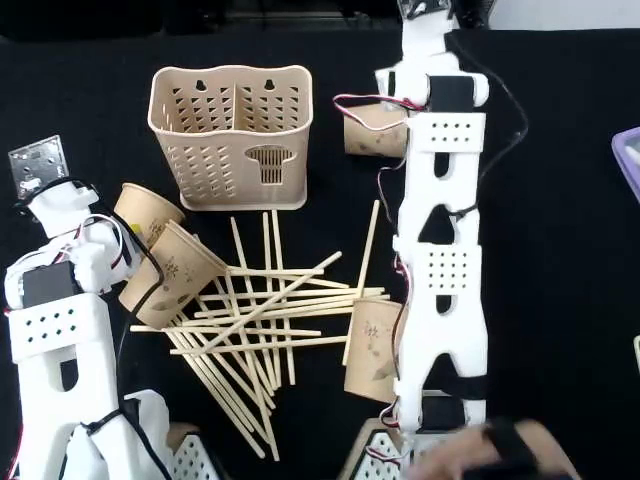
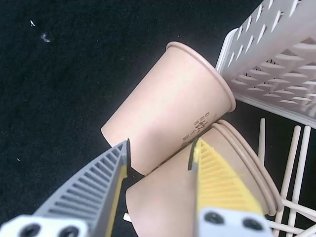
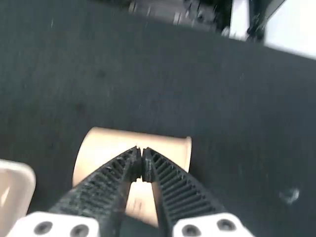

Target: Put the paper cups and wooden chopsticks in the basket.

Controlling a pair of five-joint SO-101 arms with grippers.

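High view, for bearings: find the basket [image 1: 230, 160] upright on the counter [image 1: 560, 250], wooden chopsticks [image 1: 260, 320] heaped in front, paper cups [image 1: 372, 350] lying on their sides around them. Note the left gripper [image 2: 159, 155] spread about the base of one paper cup [image 2: 168, 108], beside a nested pair [image 2: 163, 197]. Note the right gripper [image 3: 141, 158] pressed together over another cup [image 3: 168, 145] beside the basket; cannot tell whether touching. Expect light, thin, easily crushed walls: squeeze gently near base or rim. Expect stiff, slim, rolling sticks: pinch mid-length.
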